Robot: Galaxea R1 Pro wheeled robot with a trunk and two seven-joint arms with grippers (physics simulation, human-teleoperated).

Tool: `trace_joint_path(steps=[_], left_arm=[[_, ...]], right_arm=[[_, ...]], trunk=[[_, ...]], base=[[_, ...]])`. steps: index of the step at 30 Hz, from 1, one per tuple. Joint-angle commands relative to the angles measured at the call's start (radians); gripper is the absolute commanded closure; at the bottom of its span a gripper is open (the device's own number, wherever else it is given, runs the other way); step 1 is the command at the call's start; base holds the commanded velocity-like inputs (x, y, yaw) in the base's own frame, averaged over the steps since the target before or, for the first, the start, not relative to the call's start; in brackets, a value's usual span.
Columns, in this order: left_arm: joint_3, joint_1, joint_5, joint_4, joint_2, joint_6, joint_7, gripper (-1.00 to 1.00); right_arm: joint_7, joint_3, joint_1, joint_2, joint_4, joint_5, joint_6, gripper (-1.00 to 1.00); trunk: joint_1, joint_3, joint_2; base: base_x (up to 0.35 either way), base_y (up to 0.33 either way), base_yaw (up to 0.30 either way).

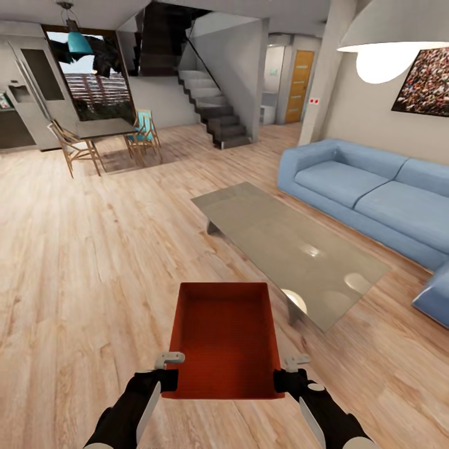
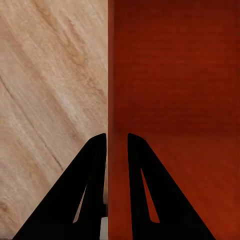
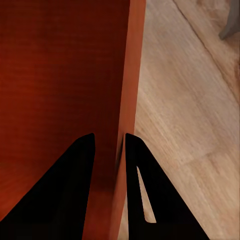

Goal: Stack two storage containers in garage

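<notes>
The living room's light wood-plank floor (image 1: 93,262) spreads wide and bare on the left, running far back toward a dining table (image 1: 103,130) with chairs and a grey staircase (image 1: 215,115); that left side is the broadest open room for moving. On the right a blue sofa (image 1: 368,199) lines the wall; its near end reaches the right edge of the head view. Between sofa and open floor lies a low glass-topped coffee table (image 1: 287,246), set aslant; its near corner comes close to the far right corner of the carried bin, with a narrow strip of planks between them. A white lamp shade (image 1: 393,47) hangs at upper right; beyond the stairs an orange door (image 1: 300,86) stands at the end of a passage.

One red-orange storage container (image 1: 223,340) sits in the near middle, held between both arms above the planks, open side up, long edges running away from the robot. The left gripper (image 2: 116,145) pinches the bin's left wall near its near corner, one finger inside and one outside, clamped on the thin edge; the right gripper (image 3: 109,142) grips the right wall the same way, fingers close together with the wall between them; wood floor shows beyond each outer edge.
</notes>
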Motion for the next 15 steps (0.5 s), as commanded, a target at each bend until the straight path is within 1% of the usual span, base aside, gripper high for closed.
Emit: trace_joint_path(steps=[1,15], left_arm=[[0.005,-0.001,-0.038,-0.001,0.0,0.007,0.004,1.0],[0.005,-0.001,-0.038,-0.001,0.0,0.007,0.004,1.0]], right_arm=[[-0.003,-0.002,0.0,-0.002,-0.003,0.012,0.006,1.0],[-0.003,-0.002,0.0,-0.002,-0.003,0.012,0.006,1.0]], trunk=[[-0.004,0.003,0.006],[-0.057,0.061,0.104]], base=[[0.0,0.0,0.24],[0.0,0.0,0.24]])
